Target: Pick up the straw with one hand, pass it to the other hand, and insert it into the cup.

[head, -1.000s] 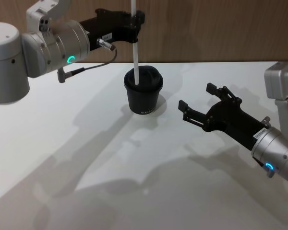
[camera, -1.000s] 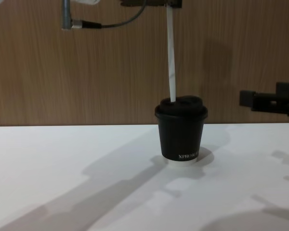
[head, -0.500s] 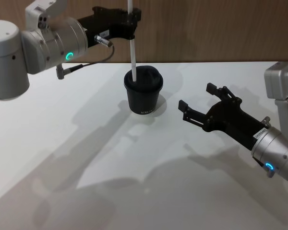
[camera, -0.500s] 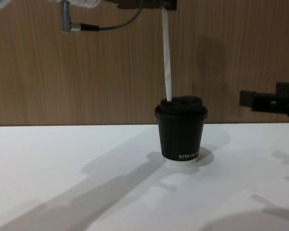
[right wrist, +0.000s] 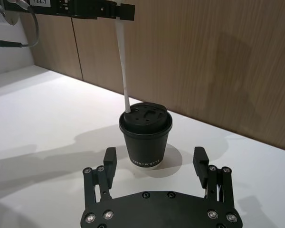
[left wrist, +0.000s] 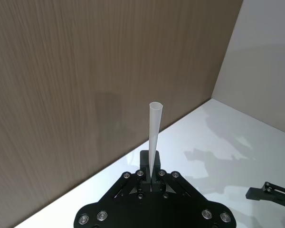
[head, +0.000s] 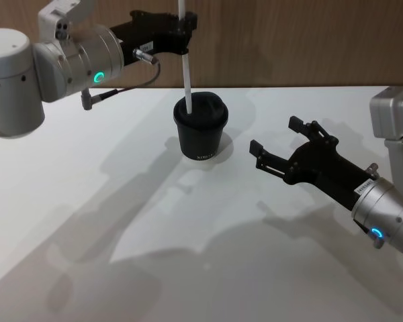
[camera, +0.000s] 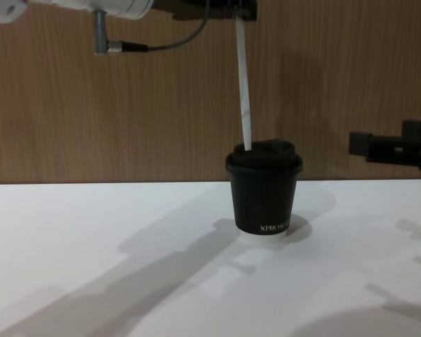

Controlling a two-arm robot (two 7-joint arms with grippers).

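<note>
The black cup [head: 201, 131] with its domed lid stands upright at the middle of the white table [head: 121, 201]. High above it and slightly to the left, my left gripper [head: 185, 30] is shut on the thin white straw [head: 186, 74]. The straw hangs nearly upright, leaning a little, and its lower end meets the lid's left edge [right wrist: 128, 110]; I cannot tell whether it is inside a hole. In the left wrist view the straw [left wrist: 154, 135] rises from between the fingers [left wrist: 141, 167]. To the right of the cup [right wrist: 146, 137], my right gripper [head: 275, 135] hovers open, holding nothing.
A wooden wall [camera: 126, 119] runs close behind the cup [camera: 263, 196]. A thin black cable [head: 138, 87] with a metal plug loops under the left arm. The white table stretches bare in front and to the left.
The left gripper has shifted a little to the left, leaning the top of the straw that way while its lower end stays at the lid. The right arm has not moved.
</note>
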